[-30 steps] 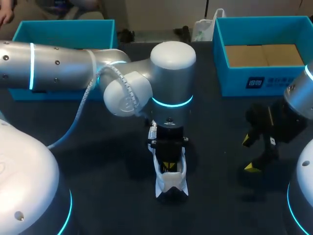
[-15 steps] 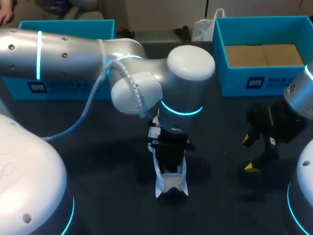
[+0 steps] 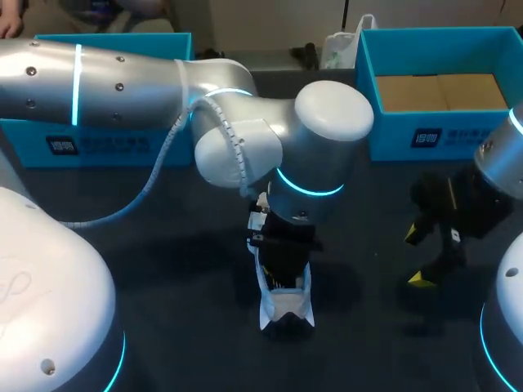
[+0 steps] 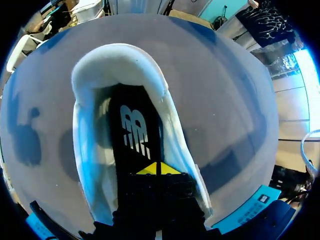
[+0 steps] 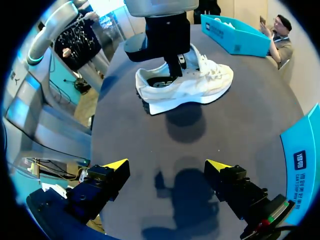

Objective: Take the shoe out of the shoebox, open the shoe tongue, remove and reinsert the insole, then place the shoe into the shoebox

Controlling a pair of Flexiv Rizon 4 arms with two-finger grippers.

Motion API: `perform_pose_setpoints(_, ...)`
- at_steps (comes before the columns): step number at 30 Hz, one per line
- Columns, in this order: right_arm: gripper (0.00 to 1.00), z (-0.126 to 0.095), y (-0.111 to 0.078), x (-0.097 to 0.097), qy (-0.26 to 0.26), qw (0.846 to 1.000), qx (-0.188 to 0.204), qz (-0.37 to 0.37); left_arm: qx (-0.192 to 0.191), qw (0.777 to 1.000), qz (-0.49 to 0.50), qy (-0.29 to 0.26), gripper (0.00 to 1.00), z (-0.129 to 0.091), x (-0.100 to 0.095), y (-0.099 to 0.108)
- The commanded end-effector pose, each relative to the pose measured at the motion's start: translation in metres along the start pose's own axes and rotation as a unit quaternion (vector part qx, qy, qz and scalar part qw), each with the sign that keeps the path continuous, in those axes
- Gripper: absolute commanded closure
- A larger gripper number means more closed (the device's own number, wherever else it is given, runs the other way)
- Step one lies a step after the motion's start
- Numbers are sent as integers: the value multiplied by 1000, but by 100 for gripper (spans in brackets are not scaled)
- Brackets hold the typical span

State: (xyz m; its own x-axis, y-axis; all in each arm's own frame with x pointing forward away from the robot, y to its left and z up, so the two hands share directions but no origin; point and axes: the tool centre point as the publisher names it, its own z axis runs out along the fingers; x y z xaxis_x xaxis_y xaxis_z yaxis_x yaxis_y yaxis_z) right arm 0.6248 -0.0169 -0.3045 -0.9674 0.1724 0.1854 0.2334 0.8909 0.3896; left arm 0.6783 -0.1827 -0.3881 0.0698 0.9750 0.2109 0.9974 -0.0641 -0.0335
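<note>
Judging from the padded white shoe (image 3: 286,306) sitting lower middle on the dark matte bench (image 3: 163,269), out of the blue cardboard shoebox (image 3: 392,131) at upper right, the insole step looks underway and boxing remains: the left claw (image 4: 159,169) reaches inside, tips closed together on the flat black insole (image 4: 131,120), and the right claw (image 5: 166,165) hangs wide and empty.

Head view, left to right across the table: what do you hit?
Left box → shoe, with the left gripper in its opening → right gripper. Right box left out: it overlaps the right gripper's span.
</note>
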Motion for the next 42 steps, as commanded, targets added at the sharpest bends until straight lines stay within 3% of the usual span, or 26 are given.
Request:
perform_pose_setpoints(1, 0, 0, 0, 2, -1, 1000, 0, 0, -2, 1000, 1, 1, 100, 6, 4, -3)
perform_pose_setpoints(7, 0, 0, 0, 2, -1, 1000, 0, 0, 6, 1000, -6, -9, 100, 28, 1, 1)
perform_pose_setpoints(16, 0, 0, 0, 2, -1, 1000, 0, 0, 30, 997, -29, -65, 100, 39, -5, 10)
perform_pose_setpoints(22, 0, 0, 0, 2, -1, 1000, 0, 0, 45, 993, -31, -107, 100, 22, -11, 10)
perform_pose_setpoints(31, 0, 0, 0, 2, -1, 1000, 0, 0, 43, 992, 22, -116, 100, -15, -8, -14)
perform_pose_setpoints(36, 0, 0, 0, 2, -1, 1000, 0, 0, 51, 990, 34, -130, 100, -23, -12, -25)
perform_pose_setpoints(42, 0, 0, 0, 2, -1, 1000, 0, 0, 64, 987, 43, -141, 100, -17, -29, -40)
